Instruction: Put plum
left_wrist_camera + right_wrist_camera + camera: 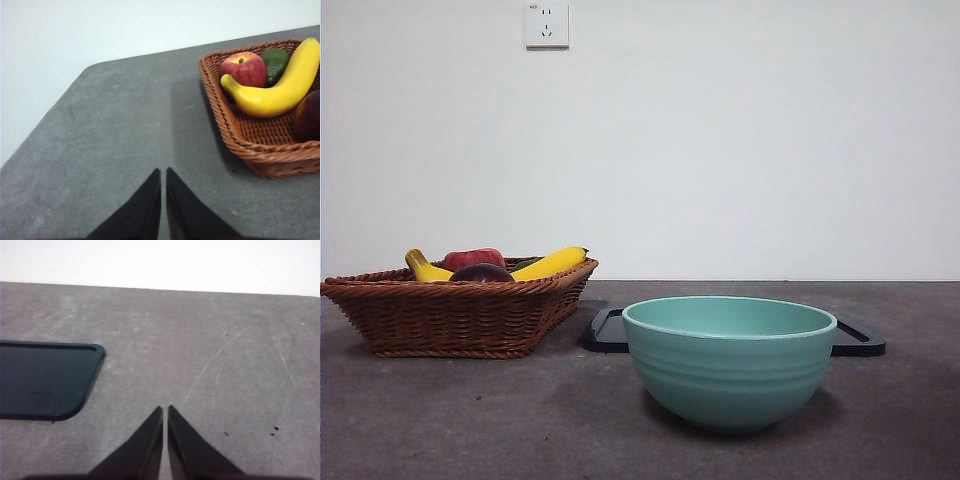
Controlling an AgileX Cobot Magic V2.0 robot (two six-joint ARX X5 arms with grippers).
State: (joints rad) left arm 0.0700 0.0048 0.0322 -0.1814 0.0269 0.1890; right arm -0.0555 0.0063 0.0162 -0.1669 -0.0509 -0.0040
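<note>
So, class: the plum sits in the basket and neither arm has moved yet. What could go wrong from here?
1. The plum lies close to the banana in the wicker basket; jaws may nudge or grab a neighbour.
2. The left gripper is closed, so it must open before descending.
3. The basket wall may block a low approach.
</note>
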